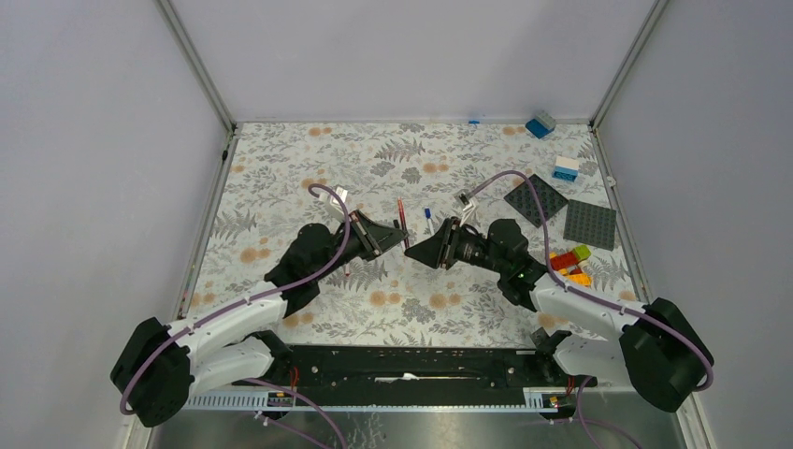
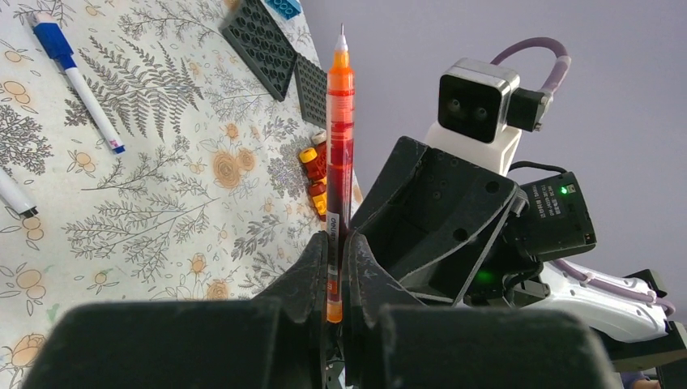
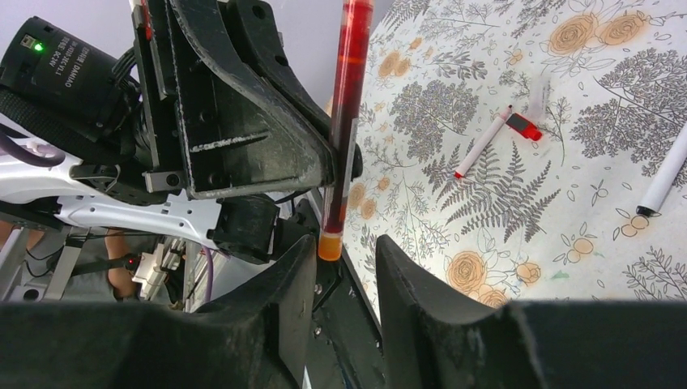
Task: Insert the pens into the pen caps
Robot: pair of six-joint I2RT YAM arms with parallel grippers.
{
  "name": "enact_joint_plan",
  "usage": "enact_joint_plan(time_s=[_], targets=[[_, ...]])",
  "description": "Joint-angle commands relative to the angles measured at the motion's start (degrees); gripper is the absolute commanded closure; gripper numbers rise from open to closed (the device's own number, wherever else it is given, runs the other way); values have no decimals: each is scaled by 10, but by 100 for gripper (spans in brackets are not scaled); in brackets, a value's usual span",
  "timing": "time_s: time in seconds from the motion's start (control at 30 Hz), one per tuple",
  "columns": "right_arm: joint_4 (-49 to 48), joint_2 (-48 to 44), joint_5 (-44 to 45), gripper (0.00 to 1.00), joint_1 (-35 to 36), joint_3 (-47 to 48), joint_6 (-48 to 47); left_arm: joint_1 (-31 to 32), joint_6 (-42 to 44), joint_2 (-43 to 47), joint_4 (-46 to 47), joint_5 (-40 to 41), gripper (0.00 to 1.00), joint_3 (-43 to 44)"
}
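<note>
The left tool (image 2: 334, 279) was clamped low on the red pen (image 2: 340, 138), holding it clear of the worktop (image 2: 162, 203). Light, stiff and slick, the pen probably wanted a firm mid-barrel hold. The right tool (image 3: 344, 251) stood part-open, its jaws flanking the pen's end without touching.

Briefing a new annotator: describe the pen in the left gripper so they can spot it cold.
On the floral table, look at its middle: the left gripper there is clamped on a pen held off the surface. It alone has a see-through orange-red barrel and a bare tip; the white-barrelled pens lie flat on the table.
</note>
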State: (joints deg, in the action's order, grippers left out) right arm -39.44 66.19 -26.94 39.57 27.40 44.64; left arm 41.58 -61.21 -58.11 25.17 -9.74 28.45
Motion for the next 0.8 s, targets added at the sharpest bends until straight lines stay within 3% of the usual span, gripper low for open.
enact_joint_plan(time_s=[0.0, 0.17, 0.4, 0.5, 0.67, 0.77], targets=[[-34, 9, -16, 62, -3, 35, 4, 2, 0, -7, 54, -17, 100, -5], [-32, 18, -19, 66, -2, 43, 5, 2, -2, -13, 65, -20, 100, -9], [-14, 27, -11, 98, -2, 50, 3, 1, -1, -14, 75, -23, 100, -14], [-9, 25, -15, 100, -2, 50, -3, 1, 1, -12, 75, -23, 99, -16], [29, 21, -43, 100, -2, 64, -34, 1, 19, 3, 30, -1, 50, -6], [47, 21, -65, 100, -2, 72, -50, -1, 33, 11, 7, 11, 43, 5]])
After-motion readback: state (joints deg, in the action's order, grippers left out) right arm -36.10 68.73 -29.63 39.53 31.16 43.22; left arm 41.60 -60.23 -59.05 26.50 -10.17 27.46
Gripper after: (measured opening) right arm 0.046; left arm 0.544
